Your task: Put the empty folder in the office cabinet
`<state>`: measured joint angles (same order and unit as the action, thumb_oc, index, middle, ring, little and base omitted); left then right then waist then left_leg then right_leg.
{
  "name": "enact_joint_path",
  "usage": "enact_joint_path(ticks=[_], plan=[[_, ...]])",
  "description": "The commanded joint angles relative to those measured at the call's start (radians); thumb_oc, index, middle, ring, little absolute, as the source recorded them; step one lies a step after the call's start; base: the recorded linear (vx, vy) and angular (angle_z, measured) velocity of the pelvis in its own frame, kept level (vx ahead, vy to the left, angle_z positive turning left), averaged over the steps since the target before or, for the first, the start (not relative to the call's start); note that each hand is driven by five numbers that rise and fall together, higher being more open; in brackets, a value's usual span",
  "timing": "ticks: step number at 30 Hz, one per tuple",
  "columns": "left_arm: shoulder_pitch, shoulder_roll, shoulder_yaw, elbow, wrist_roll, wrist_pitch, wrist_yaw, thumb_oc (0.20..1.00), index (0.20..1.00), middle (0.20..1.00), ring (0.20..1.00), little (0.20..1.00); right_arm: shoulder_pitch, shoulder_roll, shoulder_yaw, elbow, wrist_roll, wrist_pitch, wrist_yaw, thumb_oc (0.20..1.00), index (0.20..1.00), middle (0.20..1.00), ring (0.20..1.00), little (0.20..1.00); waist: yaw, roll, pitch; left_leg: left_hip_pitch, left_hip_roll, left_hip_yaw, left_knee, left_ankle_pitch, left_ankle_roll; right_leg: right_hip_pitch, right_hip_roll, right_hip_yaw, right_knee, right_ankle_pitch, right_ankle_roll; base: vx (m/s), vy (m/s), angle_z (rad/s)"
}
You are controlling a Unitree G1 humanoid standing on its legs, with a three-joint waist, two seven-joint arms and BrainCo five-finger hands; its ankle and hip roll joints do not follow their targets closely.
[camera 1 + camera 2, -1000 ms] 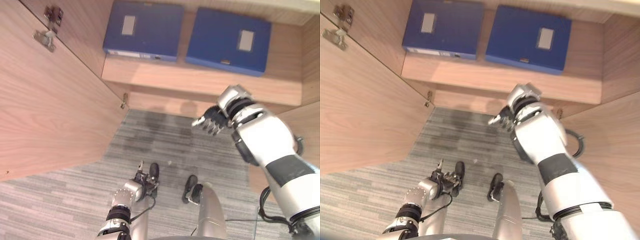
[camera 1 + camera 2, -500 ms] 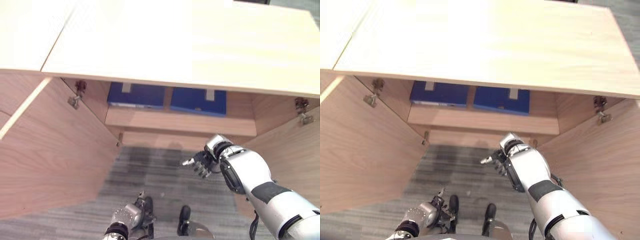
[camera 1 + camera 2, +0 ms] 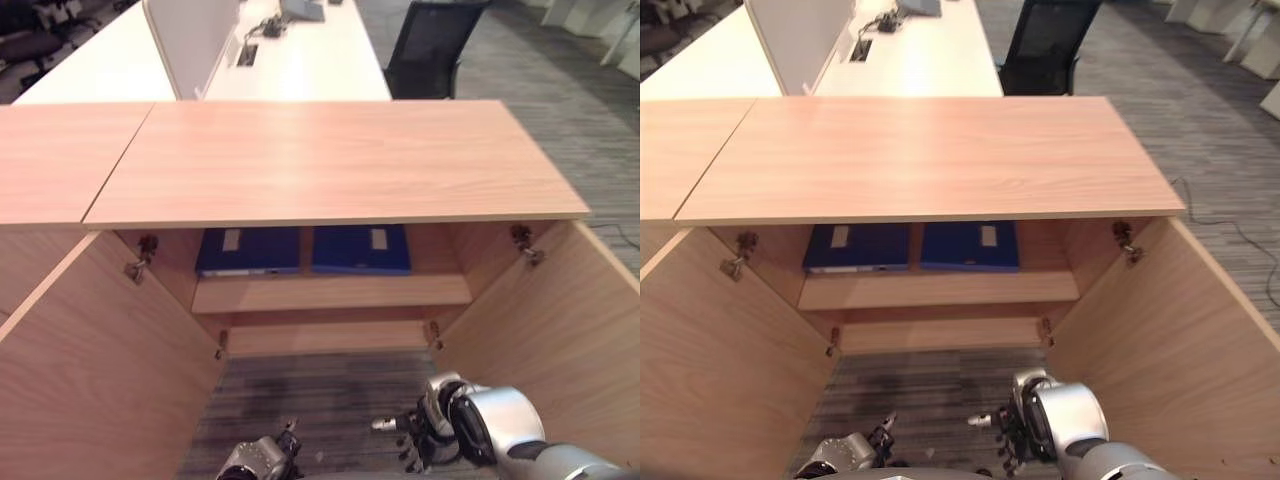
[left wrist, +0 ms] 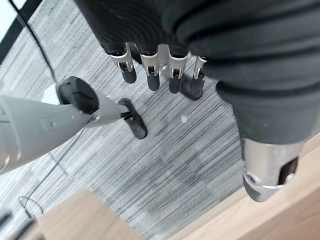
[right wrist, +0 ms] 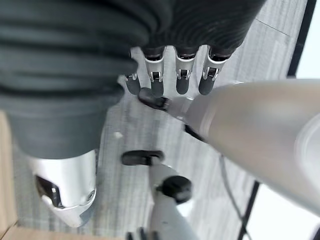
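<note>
Open office cabinet (image 3: pixel 930 165) with both doors swung wide. On its inner shelf (image 3: pixel 940 288), two blue folders lying flat side by side: left folder (image 3: pixel 858 247), right folder (image 3: pixel 970 245), near each other. Below the cabinet, over grey carpet (image 3: pixel 930 385), right hand (image 3: pixel 1005 432) with fingers relaxed, holding nothing. Behind the cabinet, a white desk (image 3: pixel 890 60) and black chair (image 3: pixel 1045 45).
</note>
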<state>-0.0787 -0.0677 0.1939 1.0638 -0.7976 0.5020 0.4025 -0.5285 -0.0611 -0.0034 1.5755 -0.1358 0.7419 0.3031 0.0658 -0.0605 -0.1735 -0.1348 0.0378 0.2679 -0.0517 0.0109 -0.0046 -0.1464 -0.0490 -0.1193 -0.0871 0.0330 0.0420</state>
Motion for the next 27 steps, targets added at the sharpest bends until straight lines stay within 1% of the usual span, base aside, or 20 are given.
enact_joint_path(ticks=[1, 2, 4, 5, 6, 7, 8, 9, 10, 11, 12, 13, 14, 15, 16, 18, 19, 21, 24, 27], plan=[[-0.004, -0.036, -0.014, 0.089, 0.021, 0.022, -0.035, 1.000, 1.000, 1.000, 1.000, 1.000, -0.044, 0.033, 0.015, 0.077, 0.056, 0.000, -0.103, 1.000, 1.000, 1.000, 1.000, 1.000, 0.023, 0.006, -0.006, 0.069, 0.029, 0.011, -0.036, -0.032, -0.058, -0.042, 0.051, 0.004, 0.000, 0.044, -0.059, 0.06, -0.126, -0.18], [-0.006, -0.026, -0.005, 0.100, 0.027, 0.017, -0.044, 1.000, 1.000, 1.000, 1.000, 1.000, -0.018, 0.053, 0.072, 0.048, 0.050, -0.025, -0.171, 1.000, 1.000, 1.000, 1.000, 1.000, 0.016, 0.005, -0.006, 0.082, 0.037, 0.027, -0.036, -0.037, -0.066, -0.040, 0.059, 0.016, 0.000, 0.045, -0.064, 0.08, -0.160, -0.28], [-0.010, -0.016, 0.000, 0.095, 0.034, 0.012, -0.041, 1.000, 1.000, 1.000, 1.000, 1.000, 0.059, 0.075, 0.171, -0.033, 0.019, -0.071, -0.266, 1.000, 1.000, 1.000, 1.000, 1.000, 0.004, 0.000, -0.002, 0.106, 0.043, 0.055, -0.036, -0.044, -0.077, -0.037, 0.069, 0.037, 0.000, 0.050, -0.071, 0.04, -0.133, -0.52], [-0.016, -0.008, 0.007, 0.088, 0.035, 0.008, -0.033, 1.000, 1.000, 1.000, 1.000, 1.000, 0.110, 0.080, 0.208, -0.097, 0.001, -0.082, -0.302, 1.000, 1.000, 1.000, 1.000, 1.000, -0.010, -0.012, 0.008, 0.096, 0.048, 0.074, 0.028, -0.073, -0.088, -0.036, 0.072, 0.050, 0.000, 0.056, -0.079, 0.01, -0.164, -0.42], [-0.020, -0.003, 0.012, 0.082, 0.032, 0.003, -0.025, 1.000, 1.000, 1.000, 1.000, 1.000, 0.141, 0.076, 0.223, -0.158, -0.020, -0.082, -0.306, 1.000, 1.000, 1.000, 1.000, 1.000, -0.022, -0.026, 0.020, 0.078, 0.053, 0.084, 0.096, -0.108, -0.089, -0.035, 0.069, 0.067, 0.000, 0.064, -0.085, -0.02, -0.152, -0.31], [-0.018, -0.001, 0.016, 0.079, 0.028, 0.000, -0.018, 1.000, 1.000, 1.000, 1.000, 1.000, 0.162, 0.074, 0.231, -0.202, -0.038, -0.073, -0.300, 1.000, 1.000, 1.000, 1.000, 1.000, -0.026, -0.031, 0.024, 0.062, 0.059, 0.083, 0.149, -0.137, -0.083, -0.036, 0.070, 0.081, 0.000, 0.069, -0.089, -0.03, -0.093, -0.34], [-0.010, 0.001, 0.022, 0.076, 0.023, -0.004, -0.017, 1.000, 1.000, 1.000, 1.000, 1.000, 0.184, 0.068, 0.236, -0.264, -0.060, -0.059, -0.289, 1.000, 1.000, 1.000, 1.000, 1.000, -0.029, -0.039, 0.036, 0.041, 0.054, 0.050, 0.208, -0.175, -0.078, -0.037, 0.077, 0.115, 0.000, 0.075, -0.096, -0.05, -0.030, -0.41], [0.003, 0.001, 0.028, 0.064, 0.009, -0.007, -0.009, 1.000, 1.000, 1.000, 1.000, 1.000, 0.213, 0.060, 0.238, -0.333, -0.069, -0.047, -0.286, 1.000, 1.000, 1.000, 1.000, 1.000, -0.026, -0.045, 0.040, 0.010, 0.028, -0.024, 0.244, -0.199, -0.062, -0.047, 0.081, 0.145, 0.000, 0.082, -0.101, -0.07, 0.006, -0.68], [0.011, -0.004, 0.032, 0.044, -0.010, -0.014, 0.003, 1.000, 1.000, 1.000, 1.000, 1.000, 0.251, 0.050, 0.234, -0.400, -0.072, -0.038, -0.293, 1.000, 1.000, 1.000, 1.000, 1.000, -0.027, -0.049, 0.036, -0.021, -0.006, -0.105, 0.261, -0.211, -0.048, -0.055, 0.086, 0.173, 0.000, 0.088, -0.107, -0.04, 0.025, -0.96], [0.023, -0.009, 0.038, 0.027, -0.025, -0.023, 0.012, 1.000, 1.000, 1.000, 1.000, 1.000, 0.289, 0.037, 0.223, -0.453, -0.074, -0.025, -0.298, 1.000, 1.000, 1.000, 1.000, 1.000, -0.027, -0.046, 0.037, -0.026, -0.023, -0.176, 0.266, -0.225, -0.047, -0.054, 0.097, 0.200, 0.000, 0.087, -0.112, -0.02, 0.011, -1.35], [0.024, -0.009, 0.037, 0.025, -0.026, -0.023, 0.013, 1.000, 1.000, 1.000, 1.000, 1.000, 0.290, 0.036, 0.223, -0.455, -0.074, -0.024, -0.297, 1.000, 1.000, 1.000, 1.000, 1.000, -0.028, -0.049, 0.034, -0.030, -0.026, -0.176, 0.263, -0.219, -0.046, -0.059, 0.094, 0.200, 0.000, 0.090, -0.112, 0.03, 0.037, -1.58], [0.058, -0.019, 0.040, -0.009, -0.038, -0.042, 0.018, 1.000, 1.000, 1.000, 1.000, 1.000, 0.366, 0.016, 0.178, -0.554, -0.066, -0.002, -0.297, 1.000, 1.000, 1.000, 1.000, 1.000, -0.041, -0.042, 0.031, 0.010, -0.043, -0.249, 0.202, -0.219, -0.031, -0.057, 0.113, 0.251, 0.000, 0.105, -0.118, 0.03, 0.069, -1.34], [0.065, -0.018, 0.043, -0.015, -0.041, -0.049, 0.018, 1.000, 1.000, 1.000, 1.000, 1.000, 0.403, 0.005, 0.148, -0.603, -0.062, 0.009, -0.293, 1.000, 1.000, 1.000, 1.000, 1.000, -0.049, -0.034, 0.031, 0.037, -0.043, -0.254, 0.169, -0.221, -0.022, -0.054, 0.123, 0.267, 0.000, 0.109, -0.119, 0.03, 0.109, -1.00], [0.070, -0.014, 0.045, -0.018, -0.041, -0.052, 0.017, 1.000, 1.000, 1.000, 1.000, 1.000, 0.446, -0.004, 0.122, -0.652, -0.061, 0.022, -0.289, 1.000, 1.000, 1.000, 1.000, 1.000, -0.057, -0.034, 0.028, 0.064, -0.044, -0.238, 0.123, -0.203, -0.013, -0.060, 0.128, 0.286, 0.000, 0.119, -0.118, 0.00, 0.136, -0.54], [0.071, -0.006, 0.049, -0.021, -0.039, -0.054, 0.021, 1.000, 1.000, 1.000, 1.000, 1.000, 0.486, -0.015, 0.091, -0.697, -0.056, 0.033, -0.294, 1.000, 1.000, 1.000, 1.000, 1.000, -0.067, -0.026, 0.026, 0.087, -0.040, -0.218, 0.081, -0.192, -0.008, -0.060, 0.137, 0.303, 0.000, 0.125, -0.115, -0.03, 0.155, -0.52], [0.069, 0.006, 0.056, -0.030, -0.035, -0.055, 0.019, 1.000, 1.000, 1.000, 1.000, 1.000, 0.536, -0.021, 0.038, -0.754, -0.047, 0.048, -0.301, 1.000, 1.000, 1.000, 1.000, 1.000, -0.071, -0.021, 0.020, 0.117, -0.041, -0.178, 0.010, -0.159, -0.002, -0.068, 0.144, 0.323, 0.000, 0.129, -0.108, -0.04, 0.156, -0.47], [0.069, 0.012, 0.057, -0.037, -0.031, -0.056, 0.015, 1.000, 1.000, 1.000, 1.000, 1.000, 0.556, -0.031, 0.019, -0.774, -0.049, 0.046, -0.308, 1.000, 1.000, 1.000, 1.000, 1.000, -0.072, -0.017, 0.019, 0.131, -0.045, -0.165, -0.023, -0.140, 0.001, -0.071, 0.146, 0.333, 0.000, 0.133, -0.103, -0.04, 0.143, -0.54], [0.066, 0.014, 0.059, -0.046, -0.028, -0.066, 0.015, 1.000, 1.000, 1.000, 1.000, 1.000, 0.593, -0.050, -0.005, -0.802, -0.057, 0.042, -0.321, 1.000, 1.000, 1.000, 1.000, 1.000, -0.072, -0.011, 0.024, 0.132, -0.053, -0.150, -0.036, -0.130, 0.005, -0.083, 0.143, 0.345, 0.000, 0.140, -0.093, -0.08, 0.148, -0.64], [0.055, 0.021, 0.055, -0.043, -0.015, -0.068, 0.022, 1.000, 1.000, 1.000, 1.000, 1.000, 0.645, -0.070, -0.062, -0.827, -0.072, 0.055, -0.320, 1.000, 1.000, 1.000, 1.000, 1.000, -0.087, -0.003, 0.028, 0.126, -0.061, -0.136, -0.036, -0.127, 0.015, -0.102, 0.133, 0.349, 0.000, 0.151, -0.078, -0.09, 0.123, -0.21], [0.042, 0.027, 0.053, -0.020, -0.008, -0.072, 0.024, 1.000, 1.000, 1.000, 1.000, 1.000, 0.669, -0.077, -0.140, -0.820, -0.031, 0.066, -0.374, 1.000, 1.000, 1.000, 1.000, 1.000, -0.101, 0.004, 0.037, 0.111, -0.075, -0.132, -0.036, -0.115, 0.032, -0.128, 0.123, 0.359, 0.000, 0.164, -0.059, -0.06, 0.146, -0.04]])
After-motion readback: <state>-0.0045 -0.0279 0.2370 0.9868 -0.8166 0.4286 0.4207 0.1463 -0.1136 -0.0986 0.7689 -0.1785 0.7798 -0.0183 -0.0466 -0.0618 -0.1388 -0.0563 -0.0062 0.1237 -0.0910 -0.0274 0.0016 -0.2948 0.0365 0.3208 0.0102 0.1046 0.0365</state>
